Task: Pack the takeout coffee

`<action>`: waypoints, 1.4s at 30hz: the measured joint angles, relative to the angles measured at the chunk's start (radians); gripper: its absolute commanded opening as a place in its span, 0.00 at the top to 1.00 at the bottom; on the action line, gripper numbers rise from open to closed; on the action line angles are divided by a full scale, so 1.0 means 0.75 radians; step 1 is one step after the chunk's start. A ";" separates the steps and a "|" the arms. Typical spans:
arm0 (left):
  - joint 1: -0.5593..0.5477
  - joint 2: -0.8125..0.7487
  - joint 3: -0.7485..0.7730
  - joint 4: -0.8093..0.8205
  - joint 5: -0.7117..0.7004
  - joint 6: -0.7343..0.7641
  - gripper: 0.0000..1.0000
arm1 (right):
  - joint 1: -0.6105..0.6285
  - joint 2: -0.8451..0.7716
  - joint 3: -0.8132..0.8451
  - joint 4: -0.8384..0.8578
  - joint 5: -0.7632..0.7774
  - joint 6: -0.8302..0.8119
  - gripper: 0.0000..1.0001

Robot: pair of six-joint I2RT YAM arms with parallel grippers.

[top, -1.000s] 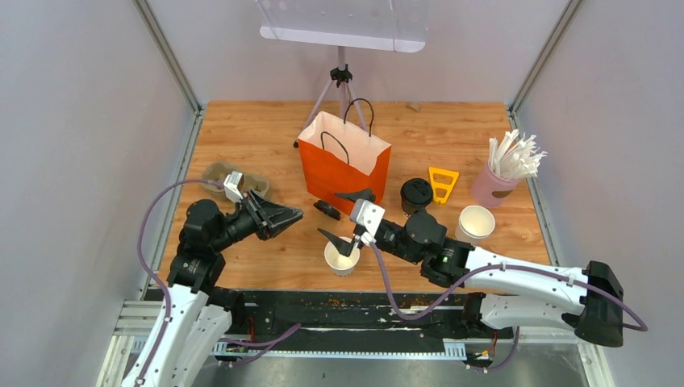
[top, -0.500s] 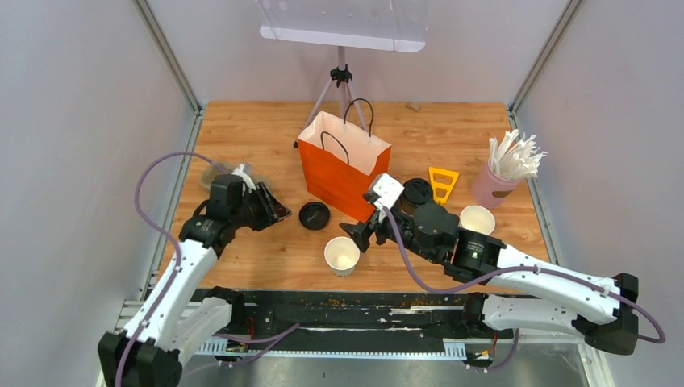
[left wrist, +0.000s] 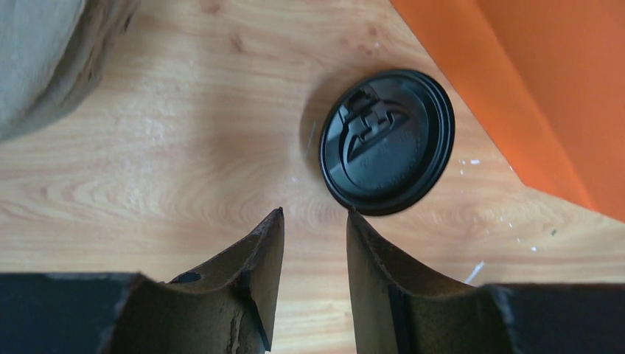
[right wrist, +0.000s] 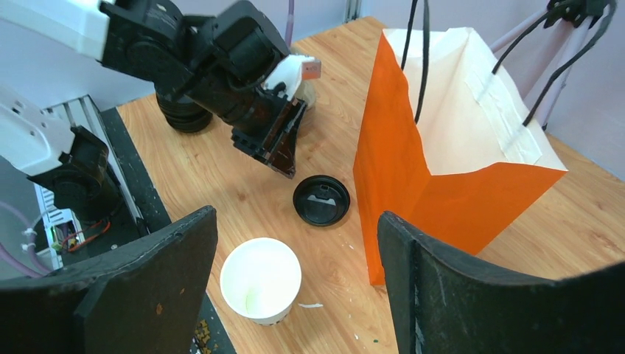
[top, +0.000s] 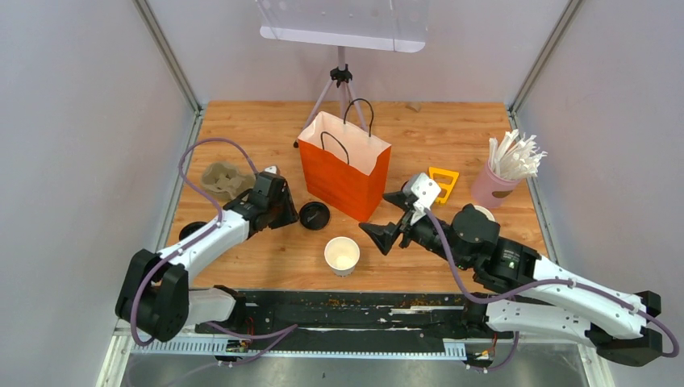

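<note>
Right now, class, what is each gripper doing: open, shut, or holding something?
Left gripper: open a little, empty; the black lid lies just ahead of it.
Right gripper: wide open, empty.

Bench [left wrist: 147,184]: pale wood, visible grain, smooth satin finish. Lid [left wrist: 387,141]: black moulded plastic, slightly glossy. Bag [right wrist: 457,199]: matt orange paper, white inside. Cup [right wrist: 260,279]: matt white paper. Tray [top: 224,179]: rough brown pulp. Left hand [left wrist: 315,215]: matt black, finger edges scuffed.
</note>
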 measured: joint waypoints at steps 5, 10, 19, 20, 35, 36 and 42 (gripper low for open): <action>0.000 0.108 0.005 0.105 -0.040 0.026 0.55 | 0.000 -0.055 -0.010 0.003 0.006 0.008 0.20; 0.000 0.207 0.010 0.179 -0.070 0.038 0.55 | 0.000 -0.045 -0.020 -0.004 0.012 0.008 0.20; -0.003 0.276 0.010 0.254 -0.075 0.041 0.67 | 0.000 -0.055 -0.042 -0.017 0.013 0.012 0.20; -0.003 0.276 0.010 0.256 -0.079 0.041 0.67 | 0.000 -0.059 -0.045 -0.017 0.014 0.012 0.20; -0.011 0.314 0.005 0.301 -0.055 0.062 0.74 | 0.000 -0.085 -0.099 -0.012 0.040 0.002 0.20; -0.012 0.318 0.005 0.306 -0.053 0.062 0.77 | 0.000 -0.089 -0.104 -0.012 0.041 0.002 0.20; -0.015 0.349 0.005 0.318 -0.027 0.056 1.00 | 0.000 -0.095 -0.113 -0.012 0.050 0.004 0.20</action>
